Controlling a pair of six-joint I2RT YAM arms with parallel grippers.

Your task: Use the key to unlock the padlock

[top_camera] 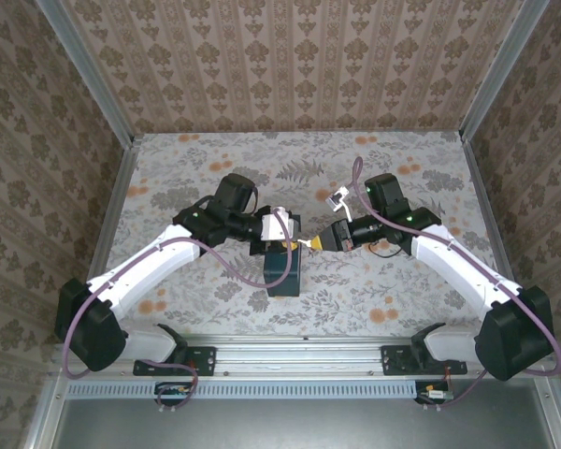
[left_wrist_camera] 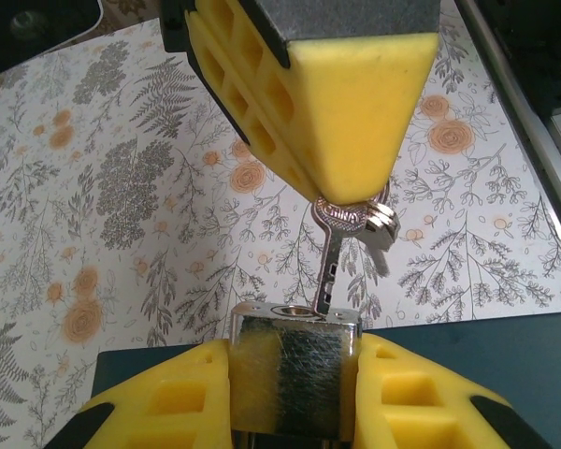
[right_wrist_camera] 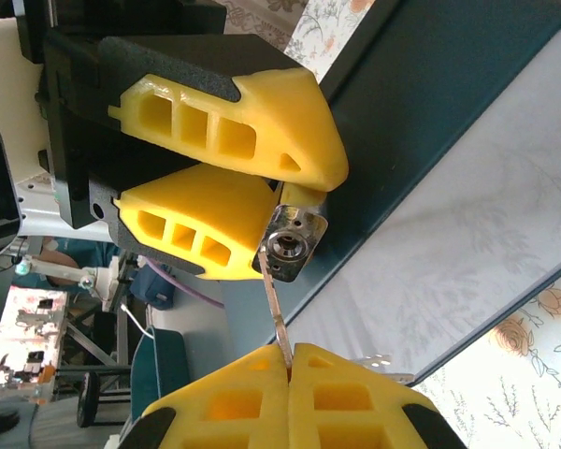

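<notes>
My left gripper (left_wrist_camera: pixel 294 360) is shut on the small metal padlock (left_wrist_camera: pixel 294 374), yellow pads on both its sides and its keyhole face (right_wrist_camera: pixel 293 243) turned toward the right arm. My right gripper (right_wrist_camera: pixel 288 360) is shut on the head of the thin key (left_wrist_camera: pixel 329 267). The key's blade (right_wrist_camera: pixel 273 304) reaches to the padlock, and its tip touches the keyhole face just beside the round keyhole, not inside it. Both grippers meet above the dark blue tin (top_camera: pixel 282 267): left gripper (top_camera: pixel 297 245), right gripper (top_camera: pixel 318 243).
Spare keys (left_wrist_camera: pixel 383 224) hang on the ring under the right gripper's fingers (left_wrist_camera: pixel 355 122). The tin (left_wrist_camera: pixel 505 355) lies close below the padlock. A floral table cover (top_camera: pixel 402 281) surrounds it, wallpapered walls close three sides, and a metal rail (top_camera: pixel 299 351) runs along the front.
</notes>
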